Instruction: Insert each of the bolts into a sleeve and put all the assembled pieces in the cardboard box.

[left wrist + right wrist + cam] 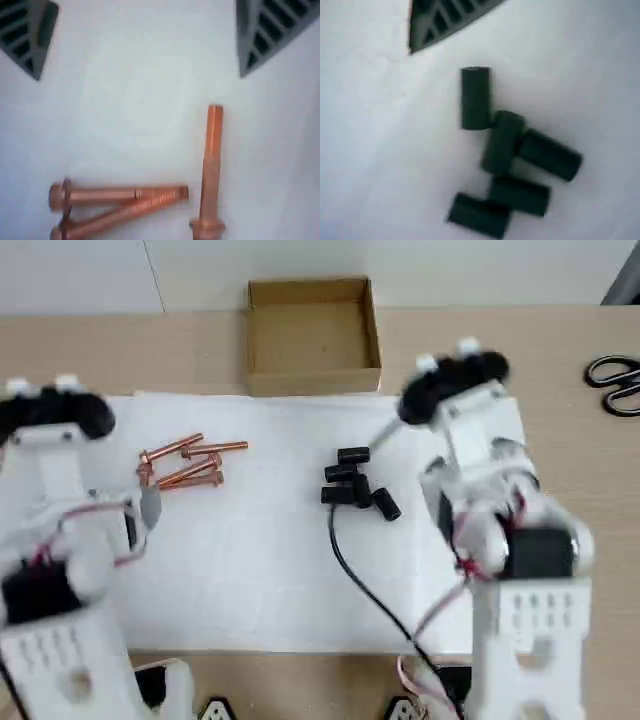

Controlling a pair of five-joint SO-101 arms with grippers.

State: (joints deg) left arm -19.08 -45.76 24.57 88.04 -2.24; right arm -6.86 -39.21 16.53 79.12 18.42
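Several copper bolts (pixel 185 462) lie in a loose pile on the left part of the white mat (pixel 270 580). My left gripper (pixel 148 505) hovers just beside them, open and holding nothing. In the left wrist view its two fingers spread wide above three bolts (pixel 120 194). Several short black sleeves (pixel 355 483) are clustered at the mat's middle. My right gripper (pixel 385 437) hangs just right of them, open and holding nothing. In the right wrist view one grey finger (pixel 450 20) shows above the sleeves (pixel 502 145). The cardboard box (pixel 313 375) stands open at the back.
A black cable (pixel 370 590) runs from the sleeves toward the front edge. Scissors (pixel 615 380) lie on the wooden table at the far right. Both arm bases stand at the front corners.
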